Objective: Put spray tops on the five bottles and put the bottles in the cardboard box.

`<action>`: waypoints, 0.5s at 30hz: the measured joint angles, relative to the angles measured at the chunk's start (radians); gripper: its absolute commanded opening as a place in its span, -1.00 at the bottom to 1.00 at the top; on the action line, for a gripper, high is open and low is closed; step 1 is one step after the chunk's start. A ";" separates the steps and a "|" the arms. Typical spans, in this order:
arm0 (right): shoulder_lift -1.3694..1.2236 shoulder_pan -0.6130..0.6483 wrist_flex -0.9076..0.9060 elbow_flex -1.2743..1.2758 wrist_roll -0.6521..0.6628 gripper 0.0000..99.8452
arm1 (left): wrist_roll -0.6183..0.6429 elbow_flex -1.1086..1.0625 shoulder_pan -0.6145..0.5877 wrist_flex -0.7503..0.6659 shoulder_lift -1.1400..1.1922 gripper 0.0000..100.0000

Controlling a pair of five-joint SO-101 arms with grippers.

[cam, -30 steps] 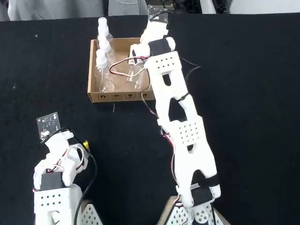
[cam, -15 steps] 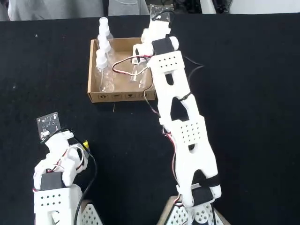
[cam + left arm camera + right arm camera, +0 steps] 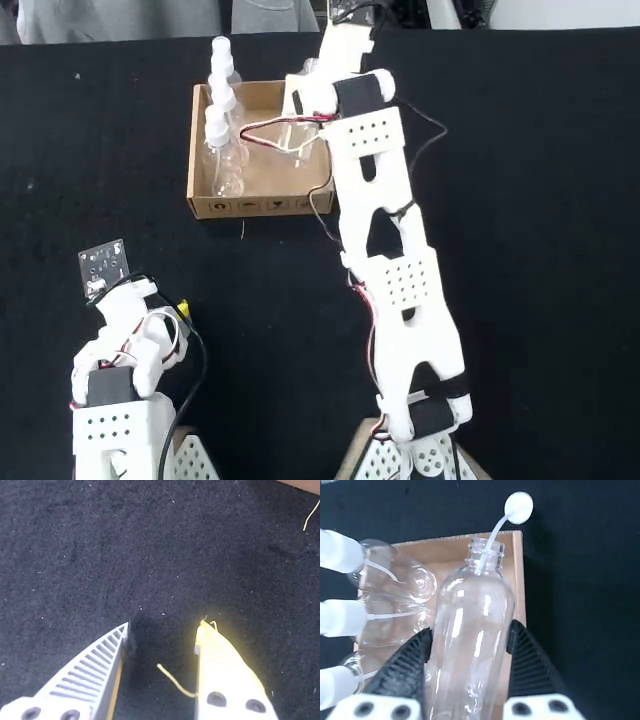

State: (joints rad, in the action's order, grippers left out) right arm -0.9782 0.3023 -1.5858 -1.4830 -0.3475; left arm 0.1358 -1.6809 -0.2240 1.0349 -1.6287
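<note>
My right gripper is shut on a clear bottle held over the right half of the cardboard box. A spray top has its tube down the bottle's neck, but its white head sticks out loose beyond the box's far wall. Three clear bottles with white spray tops stand along the left side of the box. In the high view the right gripper is at the box's far right corner. My left gripper is open over bare black cloth, near the table's front left.
Black cloth covers the whole table. A short yellow thread lies between the left gripper's fingers. The right arm stretches from the front edge up to the box. Open cloth lies right of the box.
The right arm has lifted the bottle a little higher over the box. The left arm has stayed still.
</note>
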 measured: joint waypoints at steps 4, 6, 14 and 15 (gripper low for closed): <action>0.000 0.000 -0.041 -0.051 0.000 -0.95 | 0.000 0.000 0.000 0.000 0.000 -0.60; -0.012 0.000 -0.057 -0.080 0.000 -0.95 | 0.000 0.000 0.000 0.000 0.000 -0.60; -0.089 0.011 -0.083 -0.130 0.028 -0.95 | 0.000 0.000 0.000 0.000 0.000 -0.60; -0.089 0.015 -0.083 -0.130 0.029 -0.95 | 0.000 0.000 0.000 0.000 0.000 -0.60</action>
State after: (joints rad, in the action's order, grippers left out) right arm -1.0671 0.3176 -1.6686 -1.6134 -0.3184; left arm 0.1358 -1.6809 -0.2240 1.0349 -1.6287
